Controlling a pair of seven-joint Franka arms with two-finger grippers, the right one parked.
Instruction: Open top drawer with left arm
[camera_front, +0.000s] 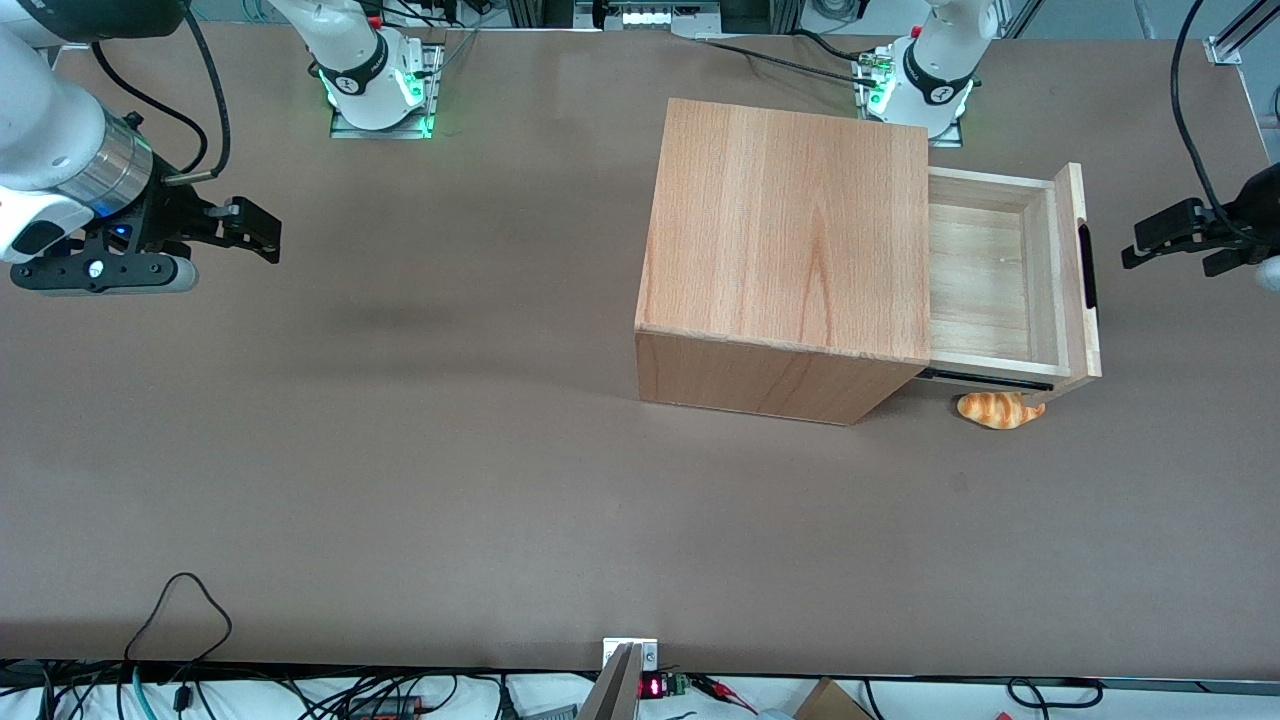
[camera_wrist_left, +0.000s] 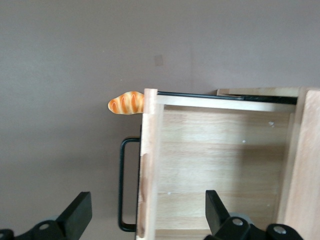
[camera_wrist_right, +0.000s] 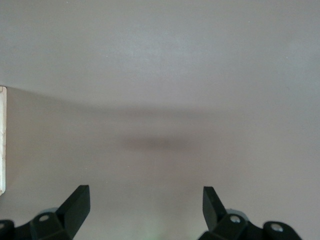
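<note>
Looking down, I see the wooden cabinet (camera_front: 790, 260) with its top drawer (camera_front: 985, 275) drawn well out toward my end of the table, pale floor bare, so the opening looks done. My gripper (camera_front: 1185, 238) hangs clear of the black handle (camera_front: 1087, 265), jaws spread wide and holding nothing. A small croissant (camera_front: 1000, 409) lies beneath the drawer's corner.

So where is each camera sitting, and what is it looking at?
Front view: high up, facing the robots, looking down at the table, the top drawer pulled out, and the left arm's open end effector just off its handle.
Left wrist view: on the left arm, looking down into the drawer; its fingers show.
Right wrist view: bare table, own fingers.
Front and left wrist views share the drawer and the croissant.
</note>
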